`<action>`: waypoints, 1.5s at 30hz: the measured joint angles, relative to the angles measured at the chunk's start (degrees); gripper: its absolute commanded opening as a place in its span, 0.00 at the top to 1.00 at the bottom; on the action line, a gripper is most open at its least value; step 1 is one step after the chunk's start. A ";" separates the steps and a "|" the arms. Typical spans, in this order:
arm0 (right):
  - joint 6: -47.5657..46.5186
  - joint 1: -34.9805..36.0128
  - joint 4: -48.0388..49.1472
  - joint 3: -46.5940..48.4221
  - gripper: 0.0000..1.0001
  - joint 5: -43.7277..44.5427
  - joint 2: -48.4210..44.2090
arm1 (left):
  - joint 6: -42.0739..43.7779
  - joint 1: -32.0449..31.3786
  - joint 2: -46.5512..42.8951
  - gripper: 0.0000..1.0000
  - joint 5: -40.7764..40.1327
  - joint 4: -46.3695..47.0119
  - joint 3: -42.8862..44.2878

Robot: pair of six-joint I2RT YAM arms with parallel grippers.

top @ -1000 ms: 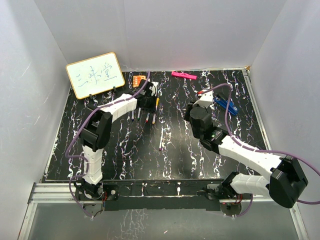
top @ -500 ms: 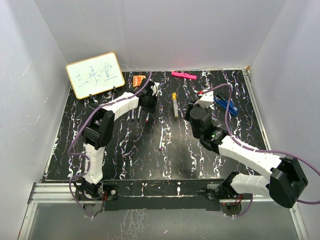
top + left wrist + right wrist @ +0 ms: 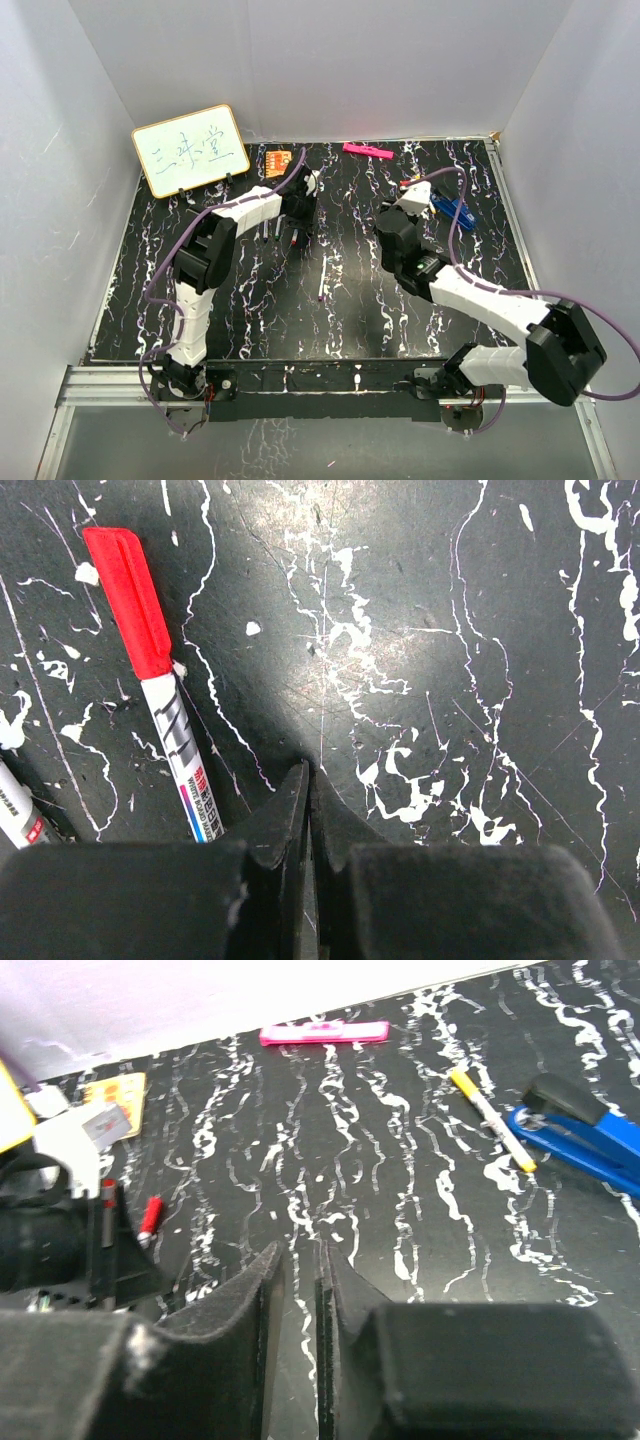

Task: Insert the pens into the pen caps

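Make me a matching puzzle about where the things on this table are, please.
Things:
1. whiteboard
2. pink bar
3. blue clip
4. lone pen

Places:
A. middle of the table, lying on its own
B. right side of the table
C. far left corner, standing up
D. far edge, near its middle, lying flat

Pairs: 1-C, 2-D, 3-B, 4-A.
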 measured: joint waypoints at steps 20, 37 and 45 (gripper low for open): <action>-4.76 -27.30 -10.95 35.54 0.47 -13.64 38.29 | -4.52 0.00 -21.90 0.95 2.19 10.91 -17.31; -12.22 -35.28 -20.68 47.93 0.45 -25.92 51.43 | -5.40 0.00 -31.89 0.93 0.70 14.08 -23.54; -14.32 -35.41 -20.46 50.12 0.46 -27.87 55.93 | -5.84 0.00 -31.89 0.93 0.33 14.03 -23.82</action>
